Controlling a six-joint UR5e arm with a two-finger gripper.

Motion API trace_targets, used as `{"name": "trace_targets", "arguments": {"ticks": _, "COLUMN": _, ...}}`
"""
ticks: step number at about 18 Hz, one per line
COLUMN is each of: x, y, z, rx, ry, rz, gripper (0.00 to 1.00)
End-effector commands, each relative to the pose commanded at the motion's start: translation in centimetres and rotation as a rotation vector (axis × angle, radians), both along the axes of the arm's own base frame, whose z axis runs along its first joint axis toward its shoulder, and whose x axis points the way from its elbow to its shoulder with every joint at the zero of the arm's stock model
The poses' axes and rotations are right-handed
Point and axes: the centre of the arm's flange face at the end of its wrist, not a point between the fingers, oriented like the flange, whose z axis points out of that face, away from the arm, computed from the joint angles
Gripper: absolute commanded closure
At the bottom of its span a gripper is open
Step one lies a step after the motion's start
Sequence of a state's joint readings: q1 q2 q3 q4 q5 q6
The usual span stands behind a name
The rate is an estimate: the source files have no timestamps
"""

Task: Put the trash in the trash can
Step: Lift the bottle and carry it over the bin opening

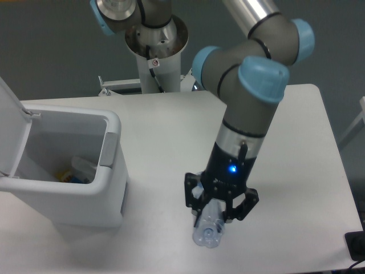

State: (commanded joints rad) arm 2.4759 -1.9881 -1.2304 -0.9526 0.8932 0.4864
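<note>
The black two-finger gripper (219,210) is pinching the clear plastic bottle (209,228) near its base, held above the white bench (171,142), well to the right of the large white rectangular trash can (108,188). To do this carry well, keep the pinch firm, clear the can's rim, and release only over the opening. The bottle's long axis runs across the gripper, base pointing down toward the camera
</note>
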Motion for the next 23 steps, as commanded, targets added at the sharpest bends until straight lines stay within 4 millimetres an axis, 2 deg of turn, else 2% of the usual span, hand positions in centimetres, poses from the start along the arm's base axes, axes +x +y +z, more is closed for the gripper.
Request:
{"name": "trace_targets", "arguments": {"ticks": 2, "x": 1.0, "y": -0.2, "z": 2.2, "rx": 0.056, "ry": -0.023, "rz": -0.017, "gripper": 0.61}}
{"name": "trace_targets", "arguments": {"ticks": 5, "x": 3.2, "y": -1.1, "z": 6.6, "rx": 0.161, "ry": -0.037, "rz": -0.058, "gripper": 0.61}}
{"name": "trace_targets", "arguments": {"ticks": 7, "x": 4.8, "y": -1.2, "z": 8.4, "rx": 0.213, "ry": -0.06, "rz": -0.098, "gripper": 0.61}}
{"name": "trace_targets", "arguments": {"ticks": 10, "x": 6.2, "y": -1.0, "z": 9.1, "rx": 0.239, "ry": -0.083, "rz": -0.131, "gripper": 0.61}}
{"name": "trace_targets", "arguments": {"ticks": 11, "x": 7.6, "y": -0.9, "z": 9.7, "rx": 0.245, "ry": -0.092, "rz": -0.144, "gripper": 0.61}}
{"name": "trace_targets", "arguments": {"ticks": 15, "x": 10.4, "y": -0.5, "z": 9.8, "rx": 0.238, "ry": -0.119, "rz": -0.165, "gripper": 0.61}}
{"name": "trace_targets", "arguments": {"ticks": 17, "x": 11.7, "y": -1.0, "z": 10.3, "rx": 0.24, "ry": -0.117, "rz": -0.173, "gripper": 0.61}}
{"name": "trace_targets", "arguments": {"ticks": 18, "x": 12.6, "y": -0.6, "z": 10.2, "rx": 0.237, "ry": -0.122, "rz": -0.187, "gripper": 0.61}}
{"name": "trace_targets", "arguments": {"ticks": 19, "x": 15.1, "y": 0.3, "z": 10.1, "rx": 0.229, "ry": -0.138, "rz": -0.219, "gripper": 0.61}}
{"name": "trace_targets", "arguments": {"ticks": 20, "x": 16.2, "y": 0.6, "z": 9.5, "rx": 0.217, "ry": -0.147, "rz": -0.231, "gripper": 0.61}}
{"name": "trace_targets", "arguments": {"ticks": 23, "x": 17.9, "y": 1.0, "z": 8.0, "rx": 0.201, "ry": -0.155, "rz": -0.255, "gripper": 0.6}}
